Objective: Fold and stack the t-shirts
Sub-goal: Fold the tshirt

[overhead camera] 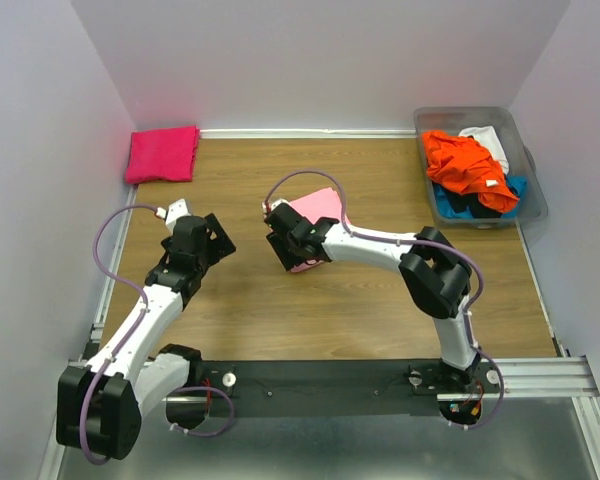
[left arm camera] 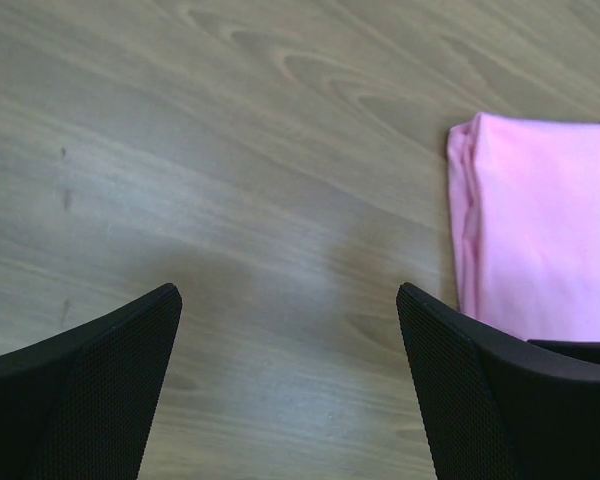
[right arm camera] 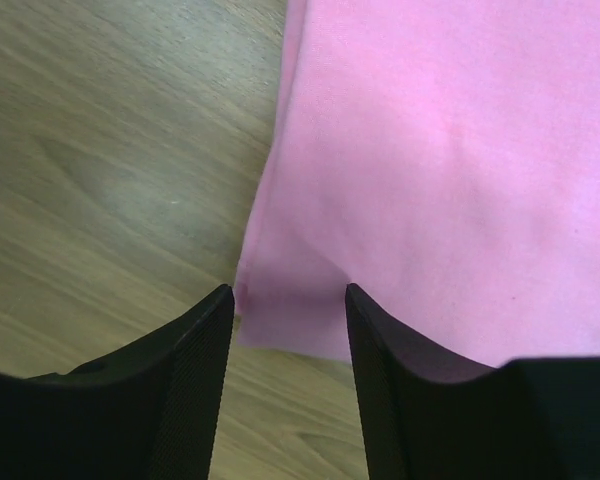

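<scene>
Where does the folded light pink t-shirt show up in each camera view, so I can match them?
Top external: the light pink t-shirt lies at the table's centre, partly covered by the right arm.
Left wrist: at the right edge, with its folded edge facing left.
Right wrist: it fills the upper right.
Shared landmark: the wooden table, bare beside the shirt's edge in all three.

White walls [overhead camera: 330, 60], wooden tabletop [overhead camera: 280, 310], even light.
</scene>
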